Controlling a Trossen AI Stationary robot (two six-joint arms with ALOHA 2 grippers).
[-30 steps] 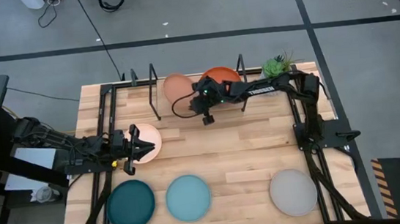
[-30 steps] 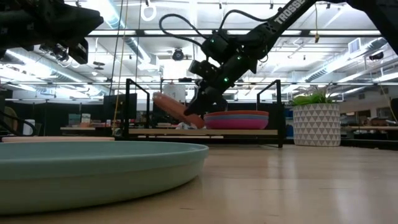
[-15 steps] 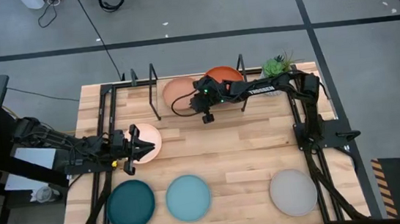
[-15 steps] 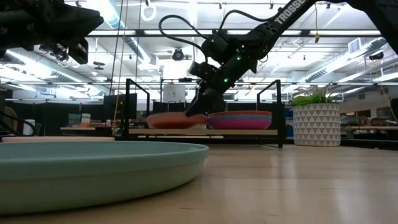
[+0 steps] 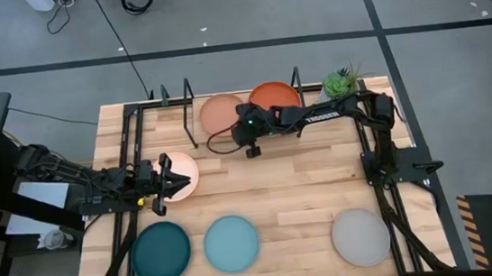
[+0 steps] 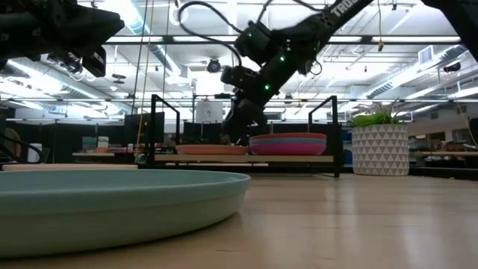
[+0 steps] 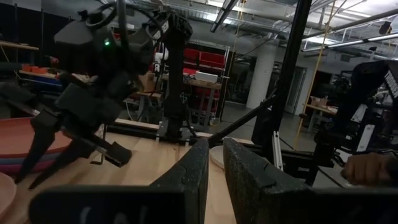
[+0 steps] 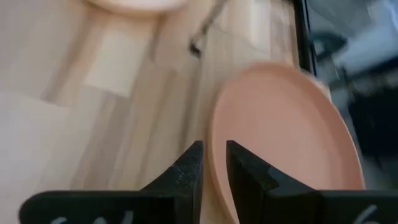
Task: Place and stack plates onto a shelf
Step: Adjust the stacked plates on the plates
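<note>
The shelf (image 5: pixel 191 116) is occupied by the flat peach plate (image 5: pixel 219 114) beside the orange-topped stack (image 5: pixel 274 93). The right gripper (image 5: pixel 244 131), fingers nearly closed and holding nothing, is seen at the peach plate's edge. The left gripper (image 5: pixel 169 179), pinched together, is held over the cream-pink plate (image 5: pixel 181 170).

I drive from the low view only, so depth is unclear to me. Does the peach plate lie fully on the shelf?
Observer: Yes. From above, the peach plate lies inside the shelf, left of the orange-topped stack.
Operator: Where is the right gripper?
Observer: The right gripper is at that plate's front rim.
Operator: Which plates are on the table?
Observer: Four: cream-pink plate under the left gripper, dark teal plate, light blue plate, grey plate.
</note>
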